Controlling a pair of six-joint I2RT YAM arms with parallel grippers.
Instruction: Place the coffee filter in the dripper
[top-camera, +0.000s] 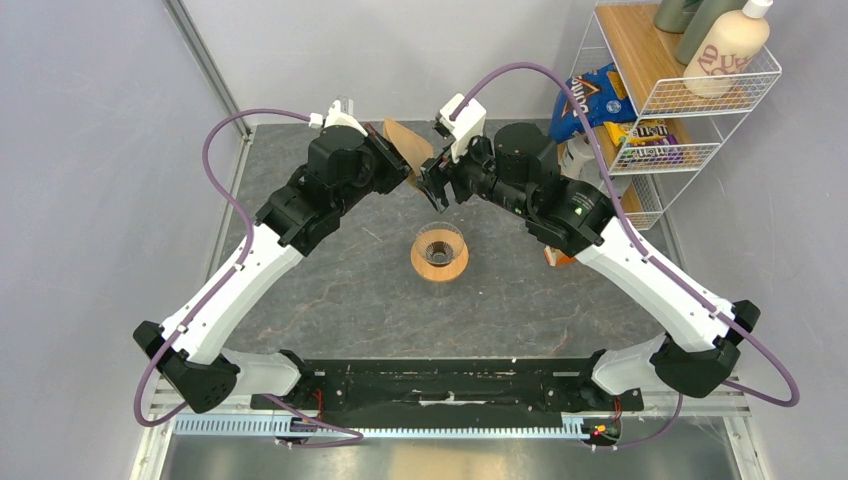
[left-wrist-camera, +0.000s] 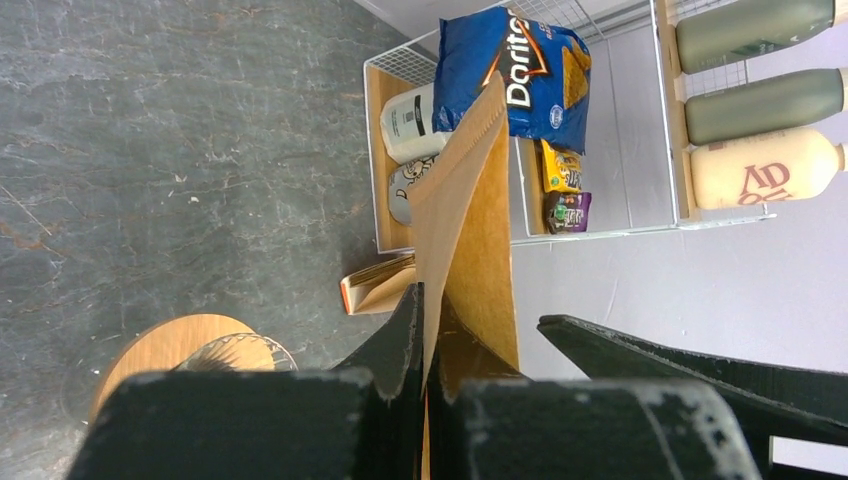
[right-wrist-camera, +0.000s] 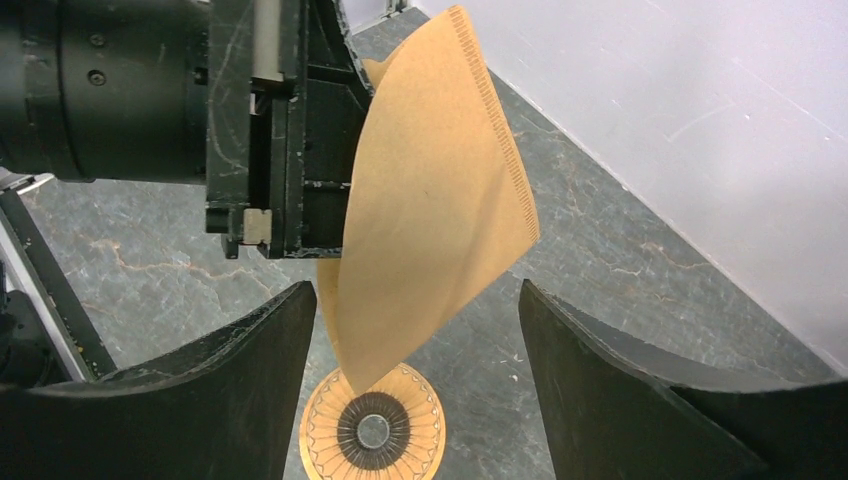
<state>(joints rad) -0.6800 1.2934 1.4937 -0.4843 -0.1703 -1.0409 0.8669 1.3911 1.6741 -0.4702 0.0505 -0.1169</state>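
1. Top external view: the left arm reaches across the grey stone-patterned bench from the near-left corner. The left jaws are clamped on the coffee filter, which is held in the air toward the far side of the bench.
2. Seen from the left wrist, the left jaws are pinched tight on the lower part of the coffee filter. The tan paper rises edge-on from them, its crimped seam running up one side.
3. At mid-bench the dripper stands upright on its wooden collar, nearer the arm bases than the filter. The filter is above it and not inside it.
4. From the right wrist, the coffee filter hangs as a folded fan in the gap between the right jaws, which are spread wide. The dripper shows its dark ribbed inside directly below the paper's tip.
5. The right arm angles in from the near-right corner, its right jaws facing the filter, just beside it.
6. At far right stands a white wire rack holding a blue Doritos bag and bottles.
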